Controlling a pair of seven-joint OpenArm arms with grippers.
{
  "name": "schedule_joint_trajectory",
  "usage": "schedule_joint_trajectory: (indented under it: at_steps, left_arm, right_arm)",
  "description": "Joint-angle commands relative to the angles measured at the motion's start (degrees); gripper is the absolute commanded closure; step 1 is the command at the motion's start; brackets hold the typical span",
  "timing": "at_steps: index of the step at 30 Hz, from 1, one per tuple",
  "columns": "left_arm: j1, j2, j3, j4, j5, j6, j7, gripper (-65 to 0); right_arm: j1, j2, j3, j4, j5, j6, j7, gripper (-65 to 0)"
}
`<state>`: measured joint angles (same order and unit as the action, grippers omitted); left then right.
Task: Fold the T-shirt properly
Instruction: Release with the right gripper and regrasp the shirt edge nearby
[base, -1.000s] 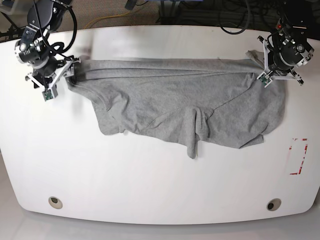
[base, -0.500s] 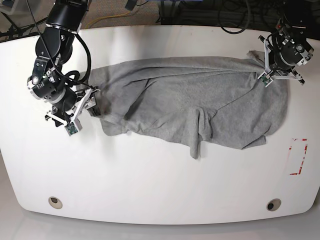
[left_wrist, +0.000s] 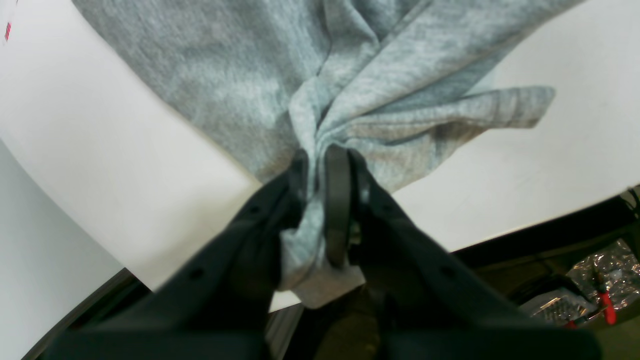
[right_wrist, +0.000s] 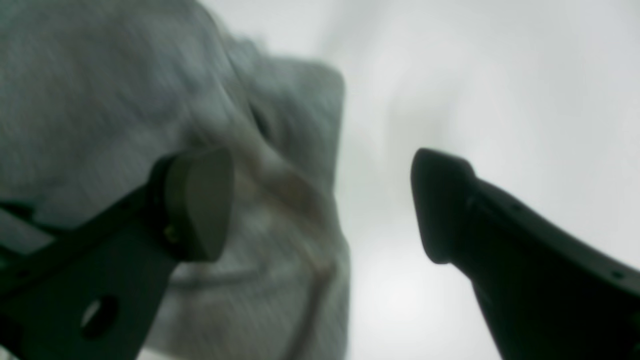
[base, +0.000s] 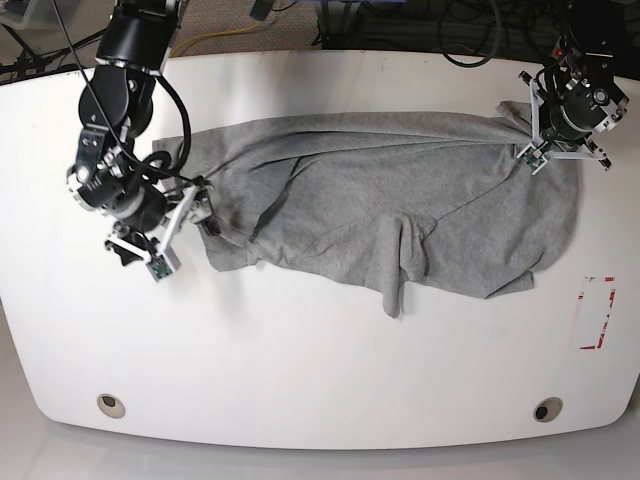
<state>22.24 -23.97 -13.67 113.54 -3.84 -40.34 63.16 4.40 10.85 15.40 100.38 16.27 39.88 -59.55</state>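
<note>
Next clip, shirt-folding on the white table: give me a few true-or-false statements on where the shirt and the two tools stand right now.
1. The left tool is shut on a bunch of the T-shirt. True.
2. The right tool clamps cloth. False: its fingers stand wide apart, the shirt's edge loose between them.
3. The shirt is folded into a neat rectangle. False: it lies spread and wrinkled.
4. A red marking sits on the table beside the shirt. True.
</note>
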Motion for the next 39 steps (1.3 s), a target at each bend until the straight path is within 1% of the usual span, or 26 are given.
schedule_joint_trajectory:
  at_steps: [1,5,9,14,19,23,27,30,32,33,35,37,38,39]
  left_arm:
    - [-0.1,-0.7,-0.3,0.8,0.5,0.3,-0.3,-0.1]
    - [-0.1,-0.7,-0.3,0.8,0.5,0.3,-0.3,-0.1]
    - [-0.2,-0.7,-0.2,0.8,0.5,0.3,-0.3,-0.1]
    - [-0.3,-0.6,-0.2,0.8,0.5,0.3,-0.3,-0.1]
    - [-0.3,-0.6,-0.2,0.8,0.5,0.3,-0.3,-0.1]
    - [-0.3,-0.6,-0.2,0.7,0.5,0.3,-0.3,-0.1]
    - [-0.3,-0.6,-0.2,0.7,0.5,0.3,-0.3,-0.1]
    - [-0.3,-0.6,-0.2,0.7,0.5,0.3,-0.3,-0.1]
    - [-0.3,-0.6,-0.2,0.7,0.5,0.3,-0.3,-0.1]
    - [-0.2,-0.6,-0.2,0.7,0.5,0.3,-0.3,-0.1]
    - [-0.2,-0.6,-0.2,0.7,0.5,0.3,-0.3,-0.1]
    - [-0.2,-0.6,-0.2,0.3,0.5,0.3,-0.3,-0.1]
    - [-0.2,-0.6,-0.2,0.1,0.5,0.3,-0.3,-0.1]
    - [-0.2,-0.6,-0.2,-0.2,0.5,0.3,-0.3,-0.1]
  right_arm:
    - [3.9,-0.1,-2.2,-2.8,1.1,0.1,1.5,-49.5]
    - [9.6,-0.3,-6.2,-10.6,1.1,0.1,2.4,-46.0]
    - [14.7,-0.3,-11.4,-18.7,1.1,0.1,6.6,-46.0]
    - [19.1,-0.3,-16.2,-27.5,1.1,0.1,10.5,-46.0]
    - [21.8,-0.3,-22.7,-34.8,1.1,0.1,17.6,-46.0]
    - [23.2,-0.3,-26.4,-40.0,1.1,0.1,22.7,-46.0]
    - [25.4,-0.3,-29.0,-47.6,1.1,0.1,27.1,-46.0]
    - [26.8,-0.4,-29.3,-52.9,1.4,0.1,30.0,-46.0]
    - [27.3,-0.5,-29.3,-55.0,1.1,0.1,30.8,-46.0]
    - [27.6,-1.1,-29.3,-55.6,1.1,0.1,31.0,-46.0]
    - [27.6,-2.1,-29.3,-55.5,1.3,0.1,30.6,-45.8]
    - [27.6,-2.7,-29.3,-55.4,1.3,0.1,28.8,-45.5]
    - [27.6,-2.9,-29.3,-55.4,1.2,0.1,28.2,-44.7]
    - [27.6,-3.4,-29.3,-55.4,1.4,0.1,27.6,-42.2]
